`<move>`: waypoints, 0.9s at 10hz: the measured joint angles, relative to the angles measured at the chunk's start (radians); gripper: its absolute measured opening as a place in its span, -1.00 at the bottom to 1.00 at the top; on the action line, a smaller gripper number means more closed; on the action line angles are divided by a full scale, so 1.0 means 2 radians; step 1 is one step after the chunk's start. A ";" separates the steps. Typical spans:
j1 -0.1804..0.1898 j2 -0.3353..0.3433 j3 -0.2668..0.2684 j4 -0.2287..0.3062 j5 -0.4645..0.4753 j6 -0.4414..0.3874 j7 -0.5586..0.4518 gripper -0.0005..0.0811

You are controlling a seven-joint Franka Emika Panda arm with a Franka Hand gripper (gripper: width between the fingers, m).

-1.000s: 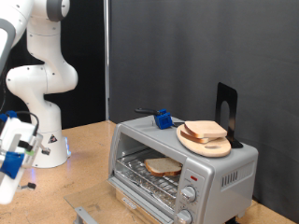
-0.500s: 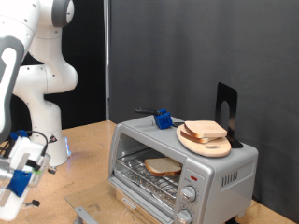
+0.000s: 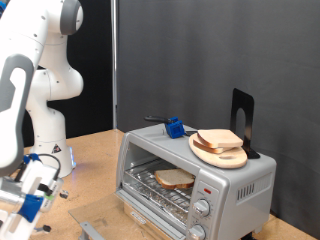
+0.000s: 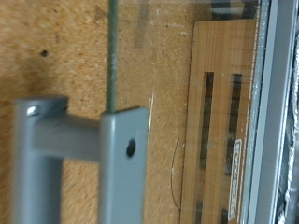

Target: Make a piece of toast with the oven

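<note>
Toast [image 3: 175, 179] on oven [image 3: 195, 180] rack, unmoved | gripper [image 3: 33, 205] lower, far left now | jaw spread: wide open

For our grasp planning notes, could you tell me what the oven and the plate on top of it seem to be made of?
The oven looks like brushed silver-grey metal: dull sheen, hard edges. The plate seems pale unvarnished wood, matte tan, though grain is too small to confirm.

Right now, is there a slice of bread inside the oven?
Yes, the exterior view shows the piece of toast lying on the wire rack inside the oven, whose door is open.
</note>
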 joint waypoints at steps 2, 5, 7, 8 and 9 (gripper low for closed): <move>0.006 0.003 0.021 -0.017 0.015 0.014 -0.008 0.96; 0.020 -0.003 0.043 -0.045 0.024 0.015 -0.029 0.96; 0.018 -0.031 0.044 -0.063 0.024 -0.022 -0.047 0.96; 0.013 -0.046 0.040 -0.070 0.024 -0.037 -0.050 0.96; 0.007 -0.061 0.036 -0.076 0.024 -0.056 -0.050 0.96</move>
